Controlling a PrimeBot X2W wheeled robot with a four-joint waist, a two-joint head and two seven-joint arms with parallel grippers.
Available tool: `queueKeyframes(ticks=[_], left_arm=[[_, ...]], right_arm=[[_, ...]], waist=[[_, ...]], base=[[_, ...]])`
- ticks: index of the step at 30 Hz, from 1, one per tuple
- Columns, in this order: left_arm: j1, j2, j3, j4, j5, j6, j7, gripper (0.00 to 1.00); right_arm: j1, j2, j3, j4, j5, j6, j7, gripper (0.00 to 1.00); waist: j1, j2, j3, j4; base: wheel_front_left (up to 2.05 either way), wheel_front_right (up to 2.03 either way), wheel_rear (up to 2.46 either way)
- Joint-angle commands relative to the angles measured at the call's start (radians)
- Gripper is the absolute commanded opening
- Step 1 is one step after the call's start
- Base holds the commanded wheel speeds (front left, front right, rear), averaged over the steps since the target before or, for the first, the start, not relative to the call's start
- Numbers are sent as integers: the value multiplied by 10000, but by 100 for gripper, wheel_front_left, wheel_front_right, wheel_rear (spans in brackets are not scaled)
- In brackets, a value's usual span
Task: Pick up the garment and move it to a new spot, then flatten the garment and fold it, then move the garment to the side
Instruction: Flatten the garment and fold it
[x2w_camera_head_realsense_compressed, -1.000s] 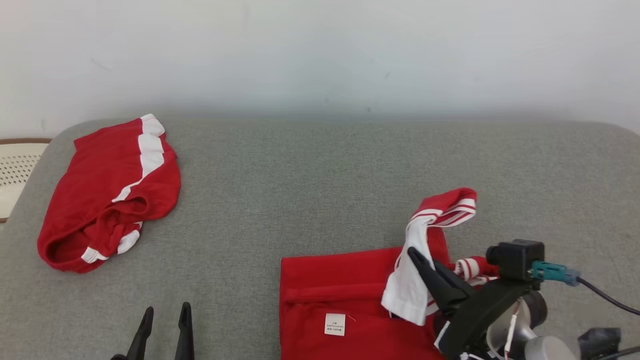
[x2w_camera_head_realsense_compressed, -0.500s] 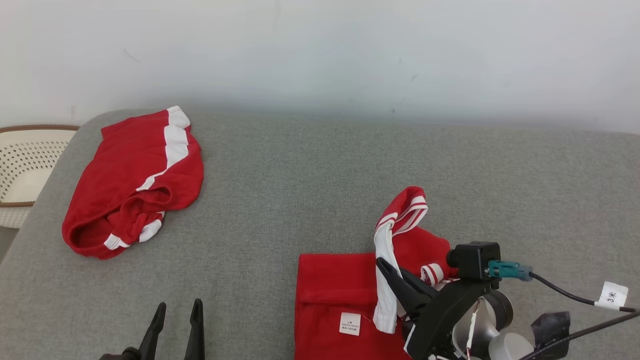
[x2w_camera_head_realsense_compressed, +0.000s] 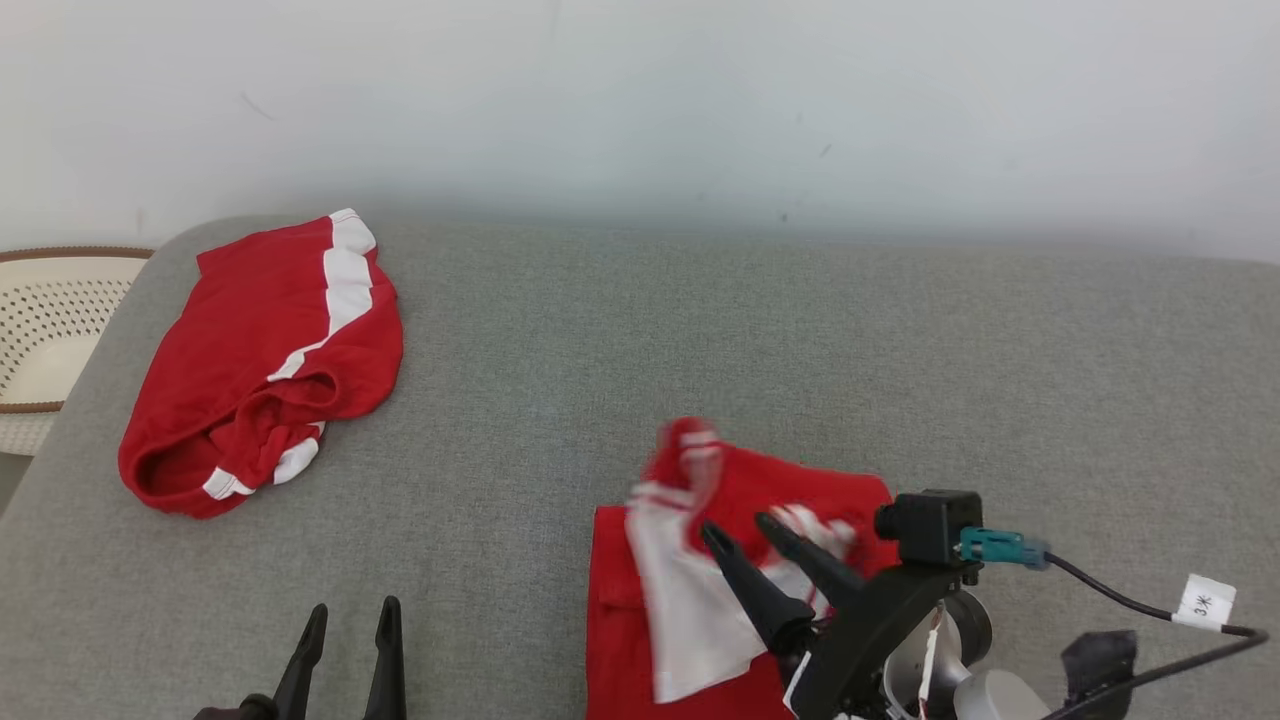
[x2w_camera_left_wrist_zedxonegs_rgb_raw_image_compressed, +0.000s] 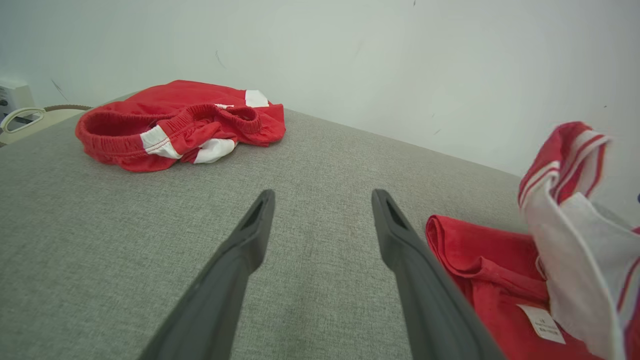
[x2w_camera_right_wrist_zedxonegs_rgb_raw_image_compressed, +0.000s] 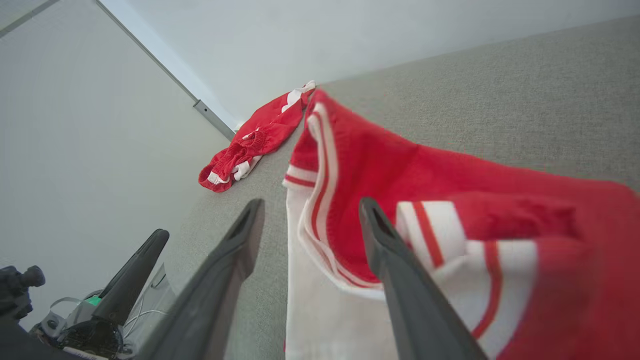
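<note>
The garment (x2w_camera_head_realsense_compressed: 745, 485) is red with white panels and striped cuffs, and it lies at the near middle of the grey cushion. Its white sleeve flap (x2w_camera_head_realsense_compressed: 685, 600) is blurred and droops leftward over the red body. My right gripper (x2w_camera_head_realsense_compressed: 737, 523) stands open just above it, and the cloth hangs loose between and beside the fingers (x2w_camera_right_wrist_zedxonegs_rgb_raw_image_compressed: 311, 202). The garment's striped edge (x2w_camera_right_wrist_zedxonegs_rgb_raw_image_compressed: 320, 165) sits right in front of them. My left gripper (x2w_camera_head_realsense_compressed: 353, 607) is open and empty over bare cushion, left of the garment's folded edge (x2w_camera_left_wrist_zedxonegs_rgb_raw_image_compressed: 480, 250).
A second red piece, shorts with white stripes (x2w_camera_head_realsense_compressed: 265, 360), lies crumpled at the far left of the grey cushion (x2w_camera_head_realsense_compressed: 600, 330). A perforated cream basket (x2w_camera_head_realsense_compressed: 40, 300) stands beyond the cushion's left edge. A white wall backs the cushion.
My right gripper has gone from shut on the white sleeve to open. The raised sleeve has dropped and swung left over the red body. The camera shifted slightly earlier.
</note>
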Motion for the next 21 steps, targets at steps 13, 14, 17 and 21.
queueKeyframes(ticks=[13, 14, 17, 21], left_arm=[[93, -6, 103, -70, -45, -29, -52, 100], [107, -6, 112, -84, -43, -23, -52, 100], [117, -6, 130, -109, -33, -30, -52, 100], [140, -5, 163, -173, -19, -10, -52, 100]], right_arm=[[-270, -371, -660, -833, -112, 4, -1335, 100], [-234, -428, -813, -791, -157, 4, -1360, 100], [-154, -646, -1237, -669, -348, 4, -1458, 100], [-28, -815, -1700, -401, -644, 4, -1552, 100]], waist=[[-1, 0, 3, -90], [-1, 0, 8, -91], [-1, 0, 27, -82], [-1, 0, 89, -77]], base=[[0, 0, 0], [0, 0, 0], [0, 0, 0], [0, 0, 0]])
